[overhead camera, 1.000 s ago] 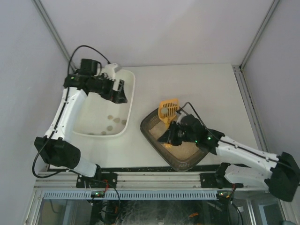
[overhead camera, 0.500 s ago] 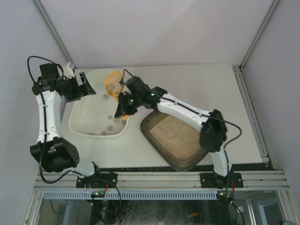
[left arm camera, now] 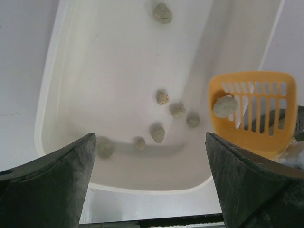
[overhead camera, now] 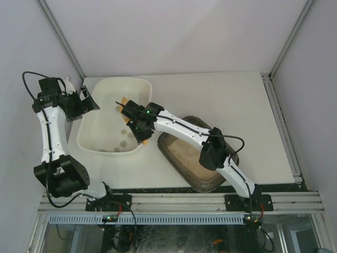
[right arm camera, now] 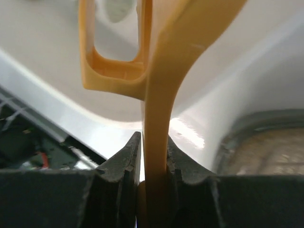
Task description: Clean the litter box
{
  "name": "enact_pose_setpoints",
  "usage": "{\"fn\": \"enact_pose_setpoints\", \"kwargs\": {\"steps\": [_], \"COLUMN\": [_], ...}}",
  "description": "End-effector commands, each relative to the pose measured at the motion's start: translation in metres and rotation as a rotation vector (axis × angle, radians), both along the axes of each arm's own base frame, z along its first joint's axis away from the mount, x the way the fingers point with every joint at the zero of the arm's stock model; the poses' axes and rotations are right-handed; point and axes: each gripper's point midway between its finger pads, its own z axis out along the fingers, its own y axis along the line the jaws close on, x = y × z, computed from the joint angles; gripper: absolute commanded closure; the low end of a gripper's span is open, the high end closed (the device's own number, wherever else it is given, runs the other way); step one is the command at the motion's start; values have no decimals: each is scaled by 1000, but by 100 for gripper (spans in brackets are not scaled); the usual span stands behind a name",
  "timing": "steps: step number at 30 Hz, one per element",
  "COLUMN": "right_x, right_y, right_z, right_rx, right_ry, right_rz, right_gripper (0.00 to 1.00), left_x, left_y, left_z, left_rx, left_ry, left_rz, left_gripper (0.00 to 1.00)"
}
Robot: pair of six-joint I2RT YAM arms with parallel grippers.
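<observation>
I clench right jaws on orange slotted plastic scoop (left arm camera: 251,114), grey clump (left arm camera: 224,106) poised over white plastic tub (left arm camera: 52,95) for dumping | left jaws released | dark brown litter box (overhead camera: 208,185) just beside tub.

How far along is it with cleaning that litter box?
Several clumps already lie in the white tub. The right gripper holds the orange scoop over it, one clump aboard, not yet tipped out. The litter box sand that shows looks clean, but the right arm hides part.

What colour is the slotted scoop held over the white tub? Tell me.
The scoop is orange-yellow; it shows best in the left wrist view.
</observation>
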Motion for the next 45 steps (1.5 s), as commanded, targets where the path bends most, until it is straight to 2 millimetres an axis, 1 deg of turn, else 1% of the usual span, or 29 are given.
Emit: {"fn": "enact_pose_setpoints", "kwargs": {"steps": [1,3,7,12,14,19,23,24,26,28,30,32,33,35,36,37,40,43,44,45], "right_x": [28,34,39,40,42,48,48,48,43,35,24,13,6,-5,-12,-20,-43,-61,-69,-74], "right_y": [-31,-36,-41,-38,-37,-36,-37,-37,-40,-47,-60,-80,-89,-113,-126,-142,-176,-208,-221,-229], "right_z": [30,32,36,41,43,46,51,54,68,84,104,113,116,113,107,109,88,69,51,46], "right_rx": [-148,-207,-329,-489,-518,-527,-518,-507,-462,-397,-323,-265,-227,-179,-157,-110,12,130,127,145], "right_ry": [-274,-350,-497,-686,-726,-760,-771,-770,-760,-741,-720,-673,-640,-569,-523,-483,-289,-147,-100,-70], "right_rz": [43,61,122,211,223,213,203,194,163,127,93,54,29,-14,-28,-58,-133,-207,-229,-248], "right_gripper": [100,100,100,100,100,100,100,100,100,100,100,100,100,100,100,100,100,100,100,100], "left_x": [3,3,4,6,8,8,6,6,5,5,6,9,11,15,17,19,25,28,30,32], "left_y": [5,7,11,14,15,11,10,10,9,2,-8,-20,-23,-37,-47,-56,-91,-127,-137,-146], "left_z": [3,1,-2,-7,-8,-8,-9,-8,-8,-5,2,10,14,22,27,30,35,31,30,29], "left_rx": [6,7,16,13,6,-9,-6,-6,-5,-20,-45,-42,-7,61,91,118,187,236,235,232], "left_ry": [-32,-30,-22,-10,-6,-4,-11,-15,-23,-49,-94,-129,-136,-150,-162,-174,-191,-204,-216,-224], "left_rz": [24,30,43,53,56,45,42,38,32,10,-28,-76,-86,-118,-135,-147,-195,-254,-270,-281], "left_gripper": [0,0,0,0,0,0,0,0,0,0,0,0,0,0,0,0,0,0,0,0]}}
